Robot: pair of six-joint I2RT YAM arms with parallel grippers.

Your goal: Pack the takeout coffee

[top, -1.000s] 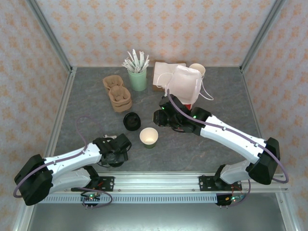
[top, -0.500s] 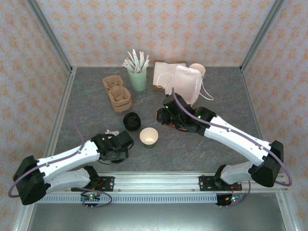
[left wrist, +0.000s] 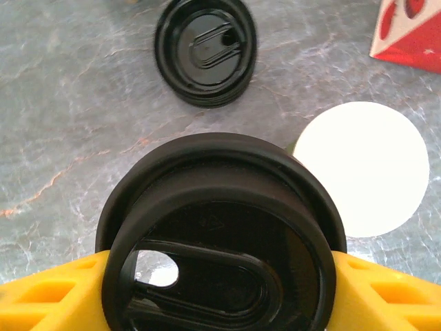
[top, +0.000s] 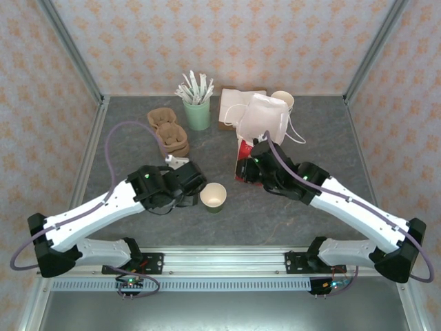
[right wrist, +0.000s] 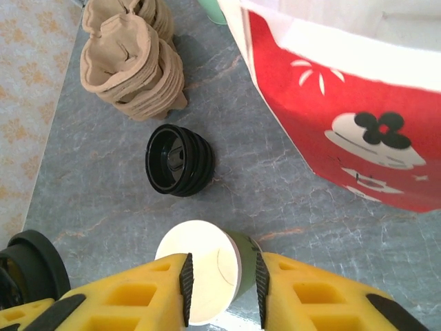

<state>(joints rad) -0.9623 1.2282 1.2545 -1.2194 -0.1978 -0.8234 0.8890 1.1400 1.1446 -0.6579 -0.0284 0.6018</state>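
Centre of the grey table point(top: 227, 227), the lidless paper cup point(top: 213, 196) stands upright between both arms. Now the left gripper point(left wrist: 220, 283) is clamped on a black lid point(left wrist: 220, 200), just beside the cup's rim. Meanwhile the right gripper point(right wrist: 222, 279) hovers with jaws apart, gripping nothing, near the red-and-white bag point(right wrist: 358, 117).

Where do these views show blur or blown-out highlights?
Left wrist: the black lid, close to the lens, looks slightly soft, and the paper cup interior is blown out to flat white. Right wrist: crisp throughout. Top external: even light, faint shadows.
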